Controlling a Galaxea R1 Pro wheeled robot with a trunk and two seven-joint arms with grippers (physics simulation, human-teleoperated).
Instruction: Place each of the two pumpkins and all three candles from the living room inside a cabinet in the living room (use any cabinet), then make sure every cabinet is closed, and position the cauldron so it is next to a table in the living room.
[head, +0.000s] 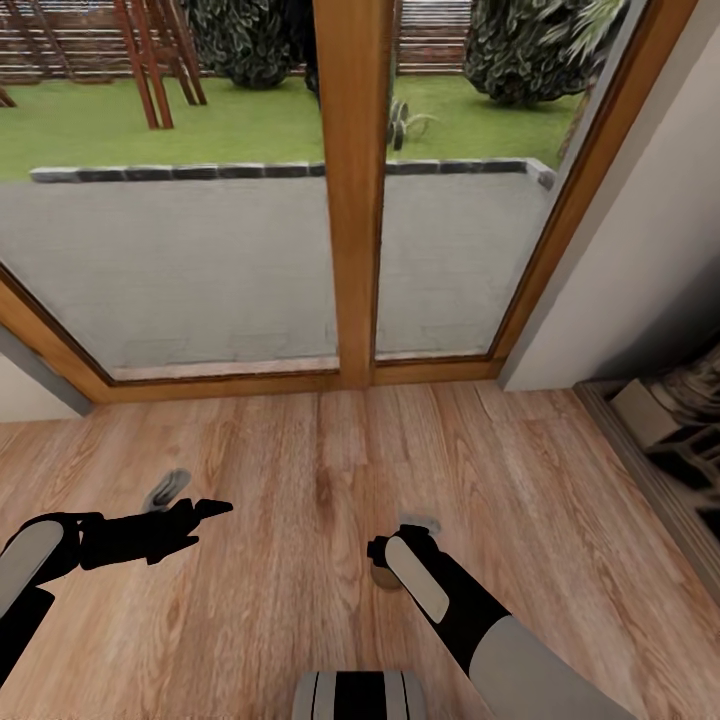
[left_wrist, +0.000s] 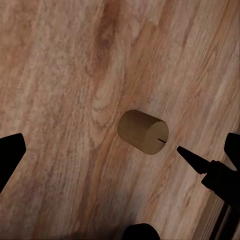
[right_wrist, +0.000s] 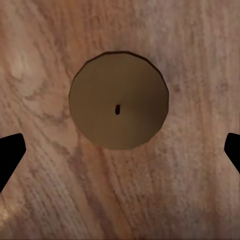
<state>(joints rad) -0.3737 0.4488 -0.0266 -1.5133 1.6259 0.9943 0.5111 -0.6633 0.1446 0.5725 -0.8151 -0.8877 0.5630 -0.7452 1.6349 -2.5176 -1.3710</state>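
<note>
One candle (right_wrist: 117, 106), a short beige-tan cylinder with a small wick mark, stands upright on the wood plank floor. My right gripper (right_wrist: 120, 150) hangs straight above it and is open, with a fingertip at each side and the candle between them, untouched. In the head view the right gripper (head: 385, 560) points down at the centre, and a sliver of the candle (head: 383, 580) shows beneath it. My left gripper (head: 205, 510) hovers to the left, open and holding nothing. The left wrist view shows the same candle (left_wrist: 143, 131) from the side. The pumpkins, cauldron, cabinet and table are out of view.
A glass garden door with a thick wooden frame (head: 355, 200) stands just ahead, and a white wall (head: 640, 270) is to its right. A dark hearth with brick (head: 670, 440) sits at the right edge. My base (head: 360, 695) shows at the bottom.
</note>
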